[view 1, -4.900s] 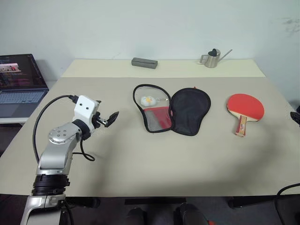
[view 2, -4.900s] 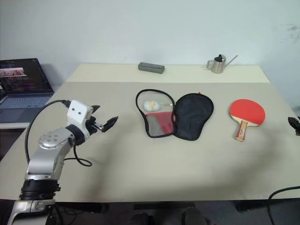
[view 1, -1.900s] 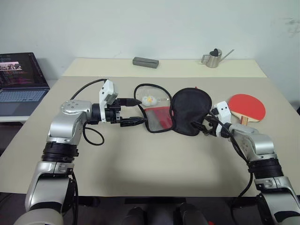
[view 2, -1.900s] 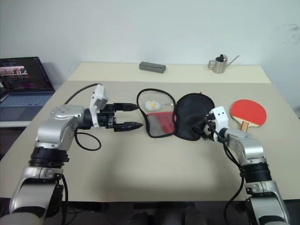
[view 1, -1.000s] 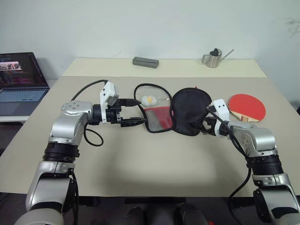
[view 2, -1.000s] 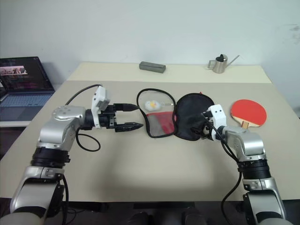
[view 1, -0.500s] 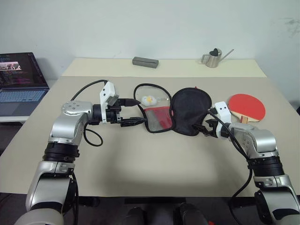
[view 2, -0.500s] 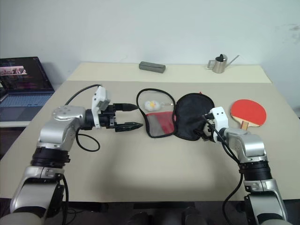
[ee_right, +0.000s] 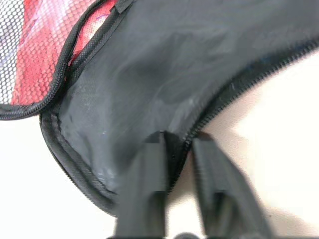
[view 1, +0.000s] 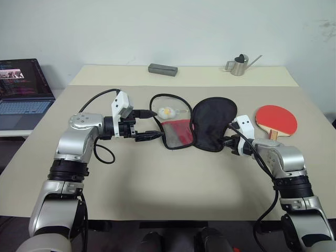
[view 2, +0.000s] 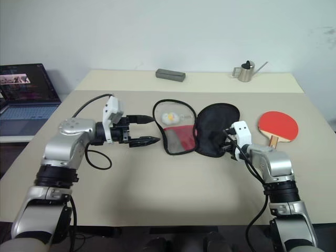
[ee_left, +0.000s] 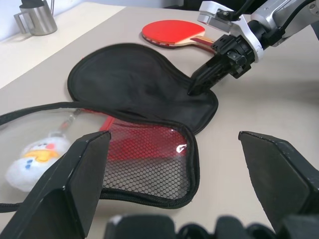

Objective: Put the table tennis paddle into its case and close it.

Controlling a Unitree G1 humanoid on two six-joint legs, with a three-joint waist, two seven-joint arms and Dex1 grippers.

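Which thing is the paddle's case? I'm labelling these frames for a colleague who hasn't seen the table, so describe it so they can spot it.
On the beige table, look at the middle, between the two grippers. The case lies there unzipped and spread flat: a black-lined flap next to a red mesh-pocket half with a small white charm. Unlike the rigid red paddle to its right, it is soft fabric with no wooden handle.

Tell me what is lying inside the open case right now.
The case lies open: a small white-yellow charm on the left half, above the mesh pocket. The right half shows bare black lining. The paddle lies outside. Anything under the flaps is hidden.
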